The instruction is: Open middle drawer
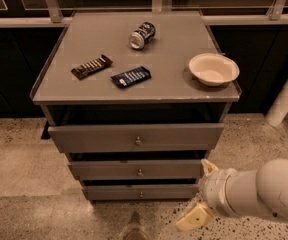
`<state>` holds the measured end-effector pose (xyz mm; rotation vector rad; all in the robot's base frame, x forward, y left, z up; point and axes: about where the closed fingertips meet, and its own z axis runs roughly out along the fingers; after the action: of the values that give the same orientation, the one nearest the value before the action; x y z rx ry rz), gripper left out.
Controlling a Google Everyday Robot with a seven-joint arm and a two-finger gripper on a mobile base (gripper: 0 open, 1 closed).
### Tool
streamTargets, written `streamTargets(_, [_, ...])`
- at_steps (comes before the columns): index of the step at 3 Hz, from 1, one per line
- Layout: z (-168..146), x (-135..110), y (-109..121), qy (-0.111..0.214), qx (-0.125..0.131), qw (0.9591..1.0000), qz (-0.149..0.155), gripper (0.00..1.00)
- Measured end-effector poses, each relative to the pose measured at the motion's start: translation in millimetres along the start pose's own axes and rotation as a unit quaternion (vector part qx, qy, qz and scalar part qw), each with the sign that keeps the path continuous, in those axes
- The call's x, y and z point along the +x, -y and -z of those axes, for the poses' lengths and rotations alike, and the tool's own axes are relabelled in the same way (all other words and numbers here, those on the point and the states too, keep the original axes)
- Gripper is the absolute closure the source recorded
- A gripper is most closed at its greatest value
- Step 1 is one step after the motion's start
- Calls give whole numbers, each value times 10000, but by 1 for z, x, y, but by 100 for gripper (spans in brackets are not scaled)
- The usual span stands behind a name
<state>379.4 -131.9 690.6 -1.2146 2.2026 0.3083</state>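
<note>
In the one camera view we saw a grey metal three-drawer cabinet (pixel 174 64) and, low by its front right corner, the robot's white two-finger gripper (pixel 194 195), its cream jaws spread wide with nothing between them. The middle drawer (pixel 104 170), a grey flat front with a small round metal knob (pixel 140 172), sat halfway up the cabinet's front, between the wider top drawer (pixel 94 137) and the narrower bottom drawer (pixel 109 192), and looked shut or nearly so. We judged a wrong catch the main risk: the three knobs stack closely on the cabinet's centre line, so a small height error could close the gripper on a neighbour. A shallow pinch on so small a knob could also slip off in the pull. Measured against the cabinet, the knob lay at the front's centre while the gripper hung off its right edge, level with the two lower drawers and well apart from the knob.
</note>
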Motion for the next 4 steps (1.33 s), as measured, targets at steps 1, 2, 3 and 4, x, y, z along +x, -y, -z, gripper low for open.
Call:
streamTargets(1, [-40,27,-11,64,-111,9993,-343,0])
streamTargets(2, [-40,27,-11,64,-111,9993,-343,0])
streamTargets(3, [-44,33,-11,128,-24,9993,-353,0])
streamTargets(4, [-67,32,-4,326,-43,9992,-233,0])
